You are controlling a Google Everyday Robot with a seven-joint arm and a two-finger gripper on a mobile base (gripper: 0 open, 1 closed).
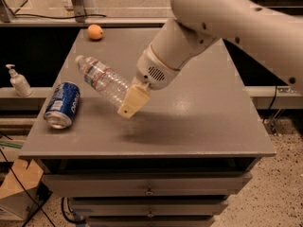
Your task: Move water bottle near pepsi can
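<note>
The water bottle is clear and ribbed, with a white cap and a white-and-red label. It hangs tilted above the grey table, cap pointing up and left. My gripper is opening around the bottle's lower end, with one tan finger in front of it. The pepsi can is blue with a silver top and lies on its side near the table's left edge. The bottle is just right of the can and above it, not touching it.
An orange sits at the table's back left corner. A small white pump bottle stands on a ledge left of the table. Drawers are below the tabletop. My arm reaches in from the upper right.
</note>
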